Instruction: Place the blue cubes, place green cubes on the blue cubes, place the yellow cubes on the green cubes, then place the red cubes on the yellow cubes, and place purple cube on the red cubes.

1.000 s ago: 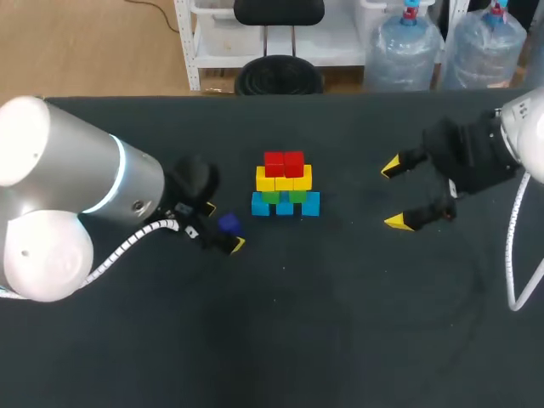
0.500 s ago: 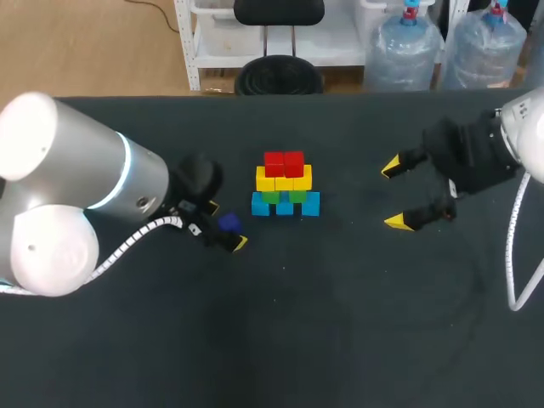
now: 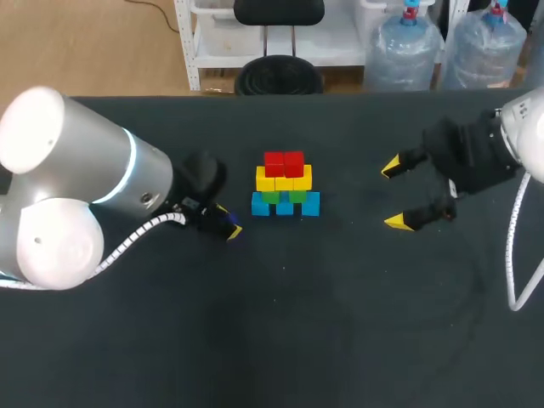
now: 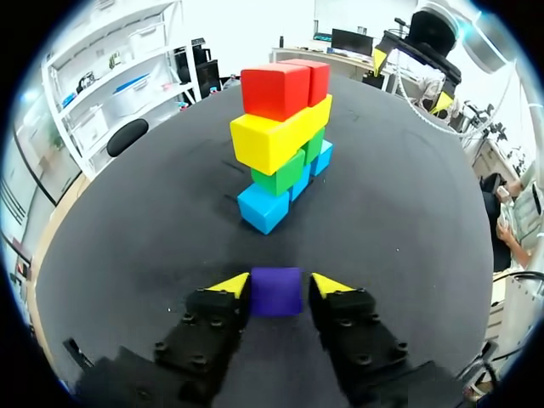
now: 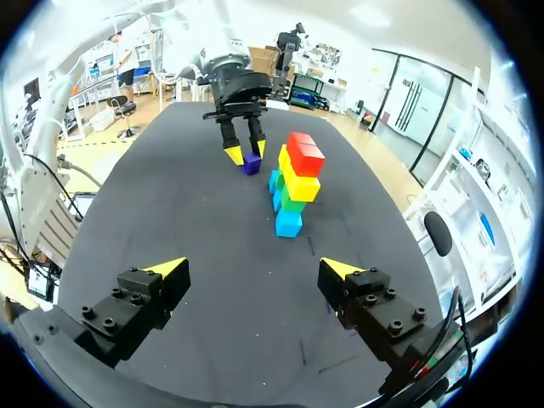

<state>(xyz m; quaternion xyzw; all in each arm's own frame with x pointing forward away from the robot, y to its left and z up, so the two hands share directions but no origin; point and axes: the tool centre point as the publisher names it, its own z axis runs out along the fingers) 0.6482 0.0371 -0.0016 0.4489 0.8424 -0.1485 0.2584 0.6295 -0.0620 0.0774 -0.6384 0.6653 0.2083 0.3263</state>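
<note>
Left pincer (image 4: pixel 278 285): closing on the purple cube (image 4: pixel 276 293), one yellow tip on each side.
Purple cube: low at the table (image 3: pixel 340 323), near the stack's end but apart from it.
Stack: blue cubes (image 4: pixel 263 208) at the base, then green cubes (image 4: pixel 285 174), yellow cubes (image 4: pixel 268 136) and red cubes (image 4: pixel 276 89) on top.
Step in hand: probably lifting the purple cube to crown the red pair.
Doing it well: lift straight up, well above the red cubes, before crossing over. Centre on the seam between the two reds, lower gently and release only once seated, since a sideways nudge could topple the narrow stack.
Right pincer (image 5: pixel 252 269): open, empty, well apart from the stack.
</note>
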